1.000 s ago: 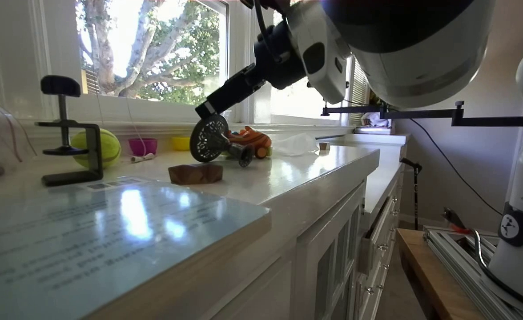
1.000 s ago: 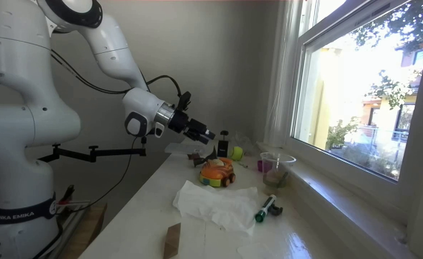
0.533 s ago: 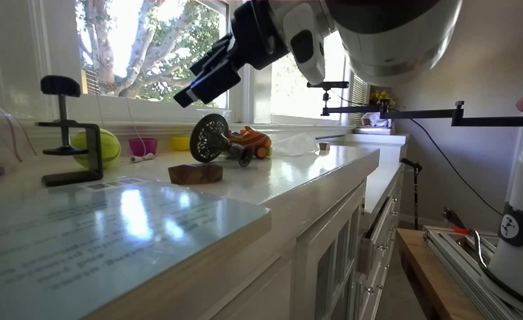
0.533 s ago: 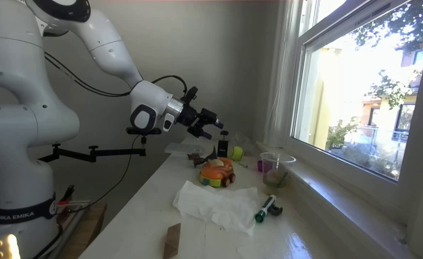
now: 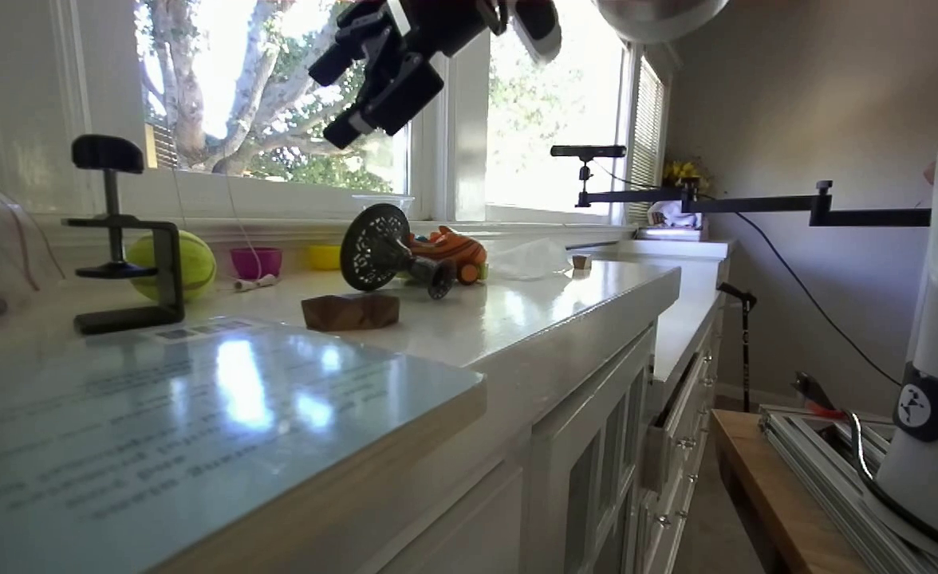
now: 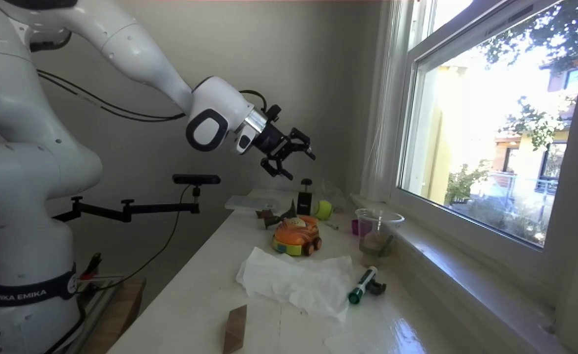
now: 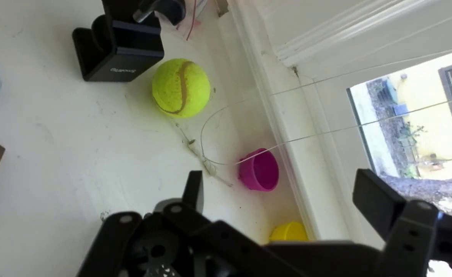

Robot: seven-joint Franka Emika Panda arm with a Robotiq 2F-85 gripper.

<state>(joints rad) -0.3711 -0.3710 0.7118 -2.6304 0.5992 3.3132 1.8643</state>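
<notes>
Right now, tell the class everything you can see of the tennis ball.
The tennis ball is round, bright yellow-green and seemingly felt-covered, with a curved brownish seam. It rests on the white counter beside the black clamp, which partly hides it in an exterior view; I cannot tell whether they touch. The open gripper is clear of it.

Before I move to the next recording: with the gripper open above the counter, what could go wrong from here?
1. The open gripper could snag the thin cord, which stretches from the counter toward the window.

2. The tennis ball, beside the black clamp, might roll if nudged.

3. The dark metal stand lies on its side, so a bump could shift it.
</notes>
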